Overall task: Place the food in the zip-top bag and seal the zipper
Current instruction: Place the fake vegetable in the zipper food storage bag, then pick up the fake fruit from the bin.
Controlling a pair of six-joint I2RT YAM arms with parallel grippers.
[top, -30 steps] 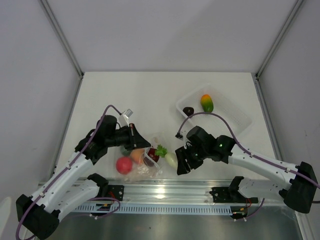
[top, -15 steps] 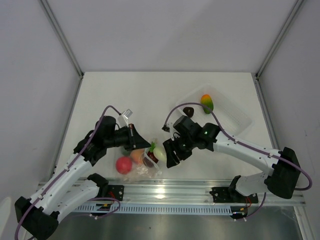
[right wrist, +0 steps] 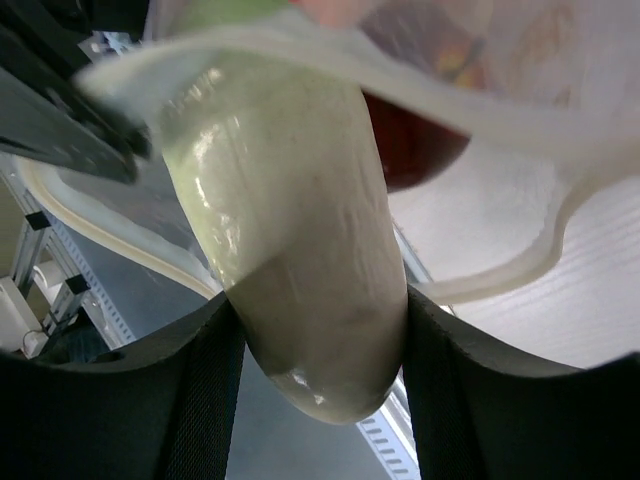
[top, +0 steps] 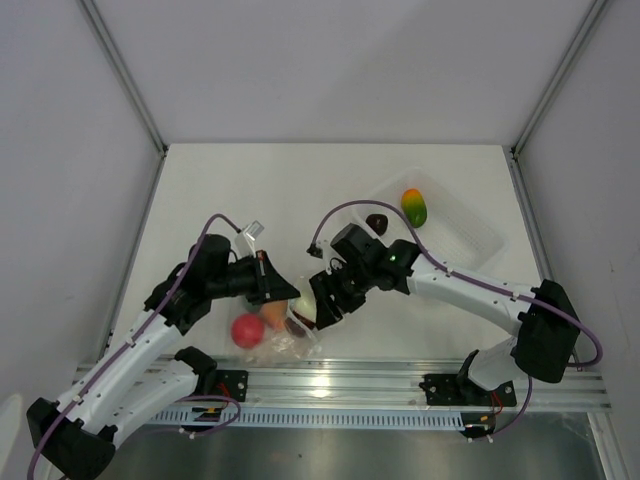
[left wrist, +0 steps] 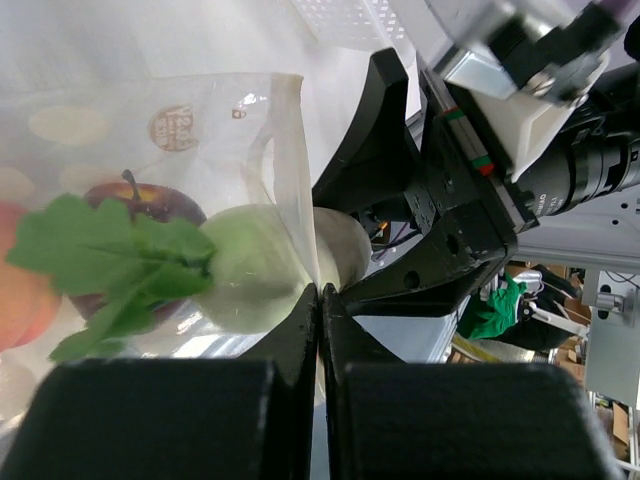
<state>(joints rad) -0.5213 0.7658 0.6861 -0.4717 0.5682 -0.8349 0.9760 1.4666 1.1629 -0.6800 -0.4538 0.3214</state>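
The clear zip-top bag (top: 285, 340) lies near the front edge, holding the red apple (top: 247, 330), the peach (top: 274, 313) and a dark red piece (top: 296, 325). My left gripper (top: 292, 291) is shut on the bag's upper mouth edge (left wrist: 290, 190) and holds it up. My right gripper (top: 322, 312) is shut on the white radish (right wrist: 290, 230), whose leafy end (left wrist: 110, 255) is inside the bag mouth. The mango (top: 413, 207) and a dark piece (top: 376, 221) lie in the tray. The zipper is not distinct.
A rigid clear tray (top: 470, 235) stands at the back right. The aluminium rail (top: 330, 385) with both arm bases runs along the near edge. White walls and metal posts enclose the table.
My right gripper has carried the radish left from beside the bag to the bag mouth, and its leafy end has gone inside. The left gripper holds the bag edge as before.
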